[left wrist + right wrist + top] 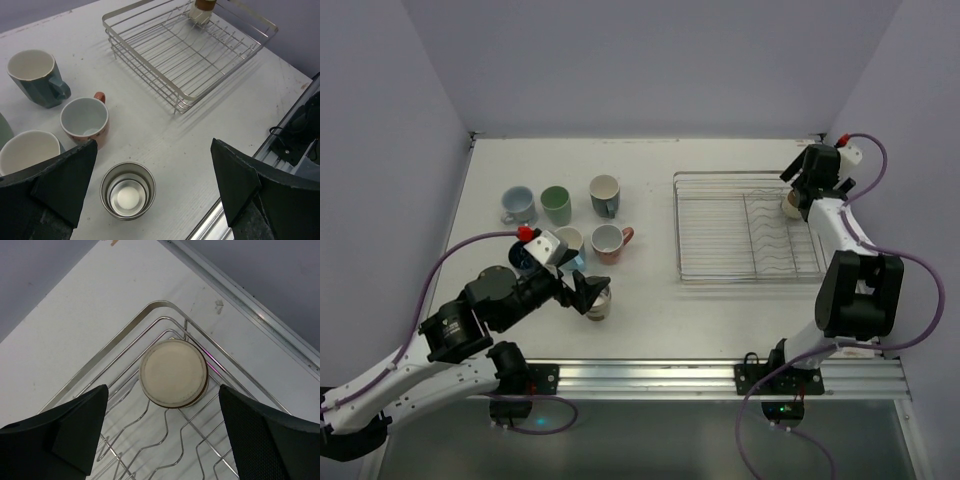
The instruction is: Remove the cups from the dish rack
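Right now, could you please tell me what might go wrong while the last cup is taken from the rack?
1. The beige ceramic cup sits tight in the corner of the silver wire dish rack; the right fingers, open either side, could snag a wire or drag the rack.
2. The left fingers are well above the shiny grey tumbler beside the salmon-pink mug; lowering them could knock either.
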`<state>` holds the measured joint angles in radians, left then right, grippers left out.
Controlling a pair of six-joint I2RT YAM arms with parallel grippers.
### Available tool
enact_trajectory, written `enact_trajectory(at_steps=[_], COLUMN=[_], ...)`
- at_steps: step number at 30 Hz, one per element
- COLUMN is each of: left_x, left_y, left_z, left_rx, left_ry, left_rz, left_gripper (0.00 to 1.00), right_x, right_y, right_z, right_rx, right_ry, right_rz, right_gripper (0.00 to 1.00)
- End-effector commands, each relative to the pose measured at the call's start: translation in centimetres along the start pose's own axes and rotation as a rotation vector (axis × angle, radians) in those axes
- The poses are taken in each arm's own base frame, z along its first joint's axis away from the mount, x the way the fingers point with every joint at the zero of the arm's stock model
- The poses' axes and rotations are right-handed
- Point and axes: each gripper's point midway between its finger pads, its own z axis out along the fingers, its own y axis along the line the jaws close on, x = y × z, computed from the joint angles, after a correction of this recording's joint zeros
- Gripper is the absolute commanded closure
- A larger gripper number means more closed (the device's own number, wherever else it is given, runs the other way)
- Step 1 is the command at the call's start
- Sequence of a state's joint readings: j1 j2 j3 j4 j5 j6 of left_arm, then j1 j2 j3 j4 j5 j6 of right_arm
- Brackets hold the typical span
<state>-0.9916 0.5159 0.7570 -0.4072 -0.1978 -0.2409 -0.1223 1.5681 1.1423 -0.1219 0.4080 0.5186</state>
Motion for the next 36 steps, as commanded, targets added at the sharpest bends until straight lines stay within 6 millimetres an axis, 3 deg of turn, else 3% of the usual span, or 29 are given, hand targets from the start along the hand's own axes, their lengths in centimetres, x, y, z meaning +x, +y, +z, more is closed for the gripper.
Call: enact_trajectory(at_steps=[1,15,19,22,24,28,29,32,33,34,36], left_x=[-1.2,-0.7,-0.5,-0.4,-0.5,-0.4,-0.3,-0.2,-0.2,-0.3,-0.8], left_y=[0.1,0.4,0.7,0.9,1.1,1.4,1.5,1.5,1.5,1.5,1.4], left_z=[0.1,0.7,1.0,1.1,1.1,1.4,1.5,1.9,2.0,2.0,2.1], left_rx=[-0.005,-0.021,-0.033,-0.041,-0.048,-0.055,-0.054,-0.050,-0.050,-0.045,-0.042], left_ry=[-0.046,-0.032,-0.019,-0.016,-0.018,-0.013,-0.008,0.004,0.004,0.005,-0.013], left_rz=[0.021,0.029,0.031,0.030,0.028,0.027,0.025,0.021,0.014,0.011,-0.003], left_gripper=[0.00,0.00,0.00,0.00,0.00,0.00,0.00,0.00,0.00,0.00,0.00], right_x=[-1.1,1.6,1.9,1.9,1.6,-0.5,-1.8,-3.5,-4.9,-4.7,-6.6], right_y=[-0.3,-0.6,-0.4,-0.3,-0.4,-0.2,0.1,0.7,1.4,1.5,2.6], right_z=[0.8,4.8,5.3,5.3,4.8,3.2,2.3,0.7,-0.9,-1.5,-3.9], right_rx=[0.050,0.090,0.089,0.087,0.085,0.067,0.052,-0.003,-0.057,-0.081,-0.159], right_ry=[-0.016,0.087,0.107,0.112,0.105,0.040,0.006,-0.050,-0.086,-0.089,-0.141], right_rz=[-0.008,-0.105,-0.118,-0.119,-0.115,-0.087,-0.072,-0.034,-0.007,0.001,0.058], right_gripper=[0.06,0.11,0.19,0.33,0.47,0.60,0.62,0.64,0.65,0.65,0.65])
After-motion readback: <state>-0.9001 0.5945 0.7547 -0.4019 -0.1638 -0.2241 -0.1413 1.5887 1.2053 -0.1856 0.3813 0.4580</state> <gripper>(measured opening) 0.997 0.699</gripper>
